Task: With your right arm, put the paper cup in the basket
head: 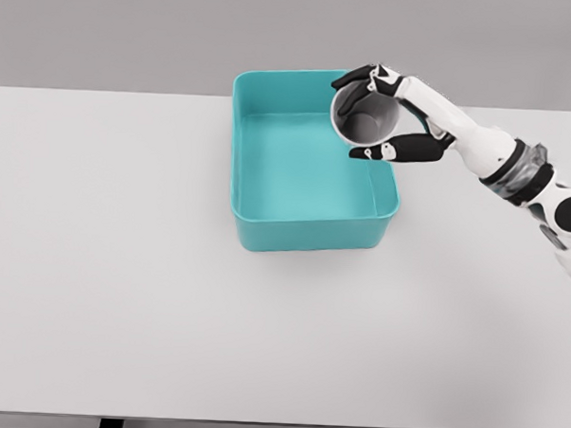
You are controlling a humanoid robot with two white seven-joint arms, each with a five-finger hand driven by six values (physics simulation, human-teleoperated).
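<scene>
A white paper cup [365,120] is held tipped on its side, its open mouth facing me, above the right rear part of the teal basket [266,234]. My right hand [383,114] is shut on the cup, with dark fingers over its top and the thumb under its lower rim. The right arm comes in from the right edge. The basket is a rectangular bin with nothing in it, standing on the white table [121,283] a little behind its middle. My left arm does not show.
The table's front edge runs along the bottom of the picture, and its back edge meets a plain grey wall just behind the basket.
</scene>
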